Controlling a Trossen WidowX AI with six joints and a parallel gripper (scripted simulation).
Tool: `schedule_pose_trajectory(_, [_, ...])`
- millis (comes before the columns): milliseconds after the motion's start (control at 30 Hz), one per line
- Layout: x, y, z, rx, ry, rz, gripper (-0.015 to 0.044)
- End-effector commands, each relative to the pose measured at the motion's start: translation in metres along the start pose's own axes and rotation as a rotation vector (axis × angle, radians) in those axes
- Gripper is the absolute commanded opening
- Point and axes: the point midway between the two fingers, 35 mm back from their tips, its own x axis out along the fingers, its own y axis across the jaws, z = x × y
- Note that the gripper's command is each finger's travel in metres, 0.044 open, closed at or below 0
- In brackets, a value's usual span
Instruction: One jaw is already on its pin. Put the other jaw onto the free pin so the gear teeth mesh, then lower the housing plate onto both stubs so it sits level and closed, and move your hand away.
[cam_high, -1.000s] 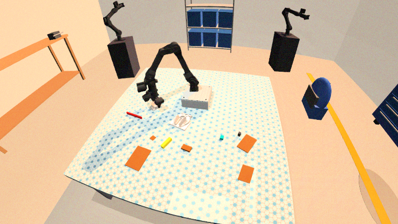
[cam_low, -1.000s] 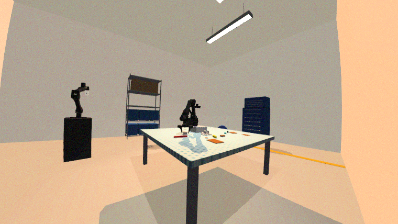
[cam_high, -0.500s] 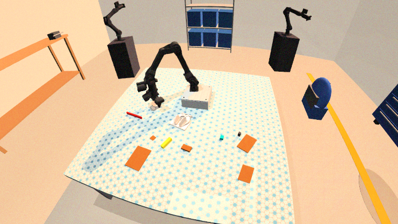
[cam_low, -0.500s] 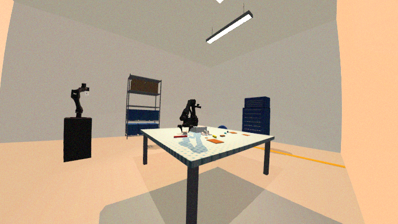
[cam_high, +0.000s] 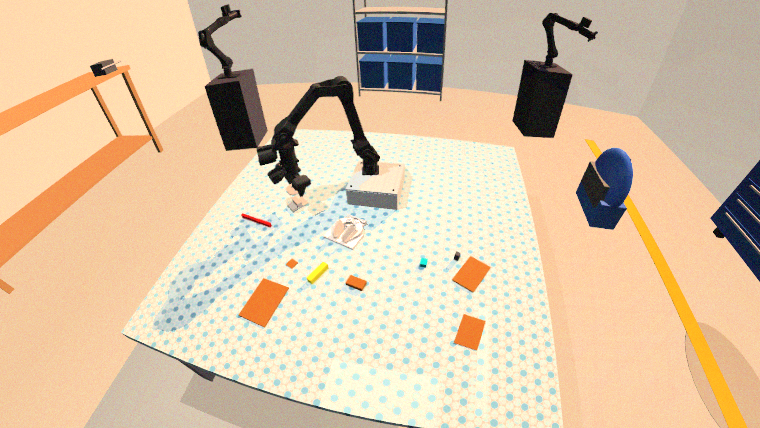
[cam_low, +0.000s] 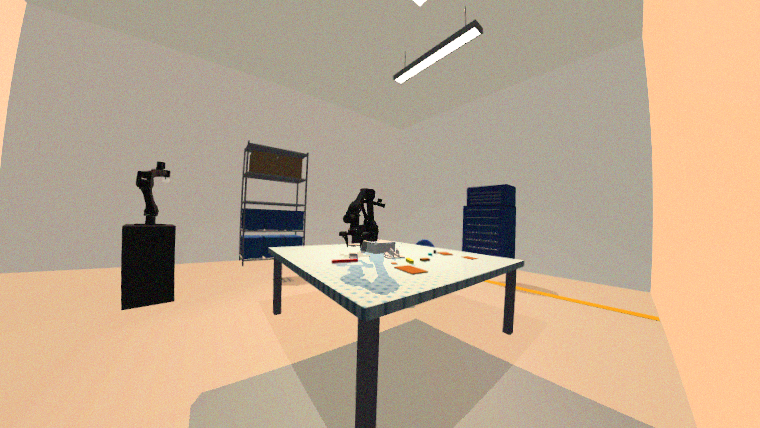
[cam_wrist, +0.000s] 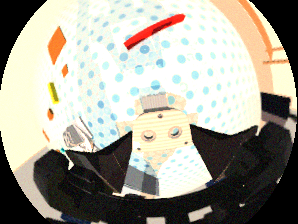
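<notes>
The pale housing plate shows two large round holes in the wrist view. My gripper is shut on the housing plate, one finger at each side edge. A grey ribbed block and pale tabs show around and beyond the plate; whether the plate touches them I cannot tell. The white gripper base lies on the table, nearer the table's middle, with two pale jaws on it. It shows small at the left of the wrist view. The pins, stubs and gear mesh are too small to make out.
A red bar lies beyond the plate. The arm's box-shaped base stands to its right. A yellow block, an orange block, a cyan cube, a dark cube and flat orange pieces lie toward the front.
</notes>
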Motion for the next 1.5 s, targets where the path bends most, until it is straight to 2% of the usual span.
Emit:
schedule_pose_trajectory(0, [-0.016,0.0,0.0,-0.002,-0.005,0.0,0.0351])
schedule_pose_trajectory(300, [-0.024,0.003,0.0,-0.005,-0.005,0.0,0.0351])
schedule_pose_trajectory(1467, [-0.026,0.118,-0.011,-0.152,-0.005,0.011,0.0351])
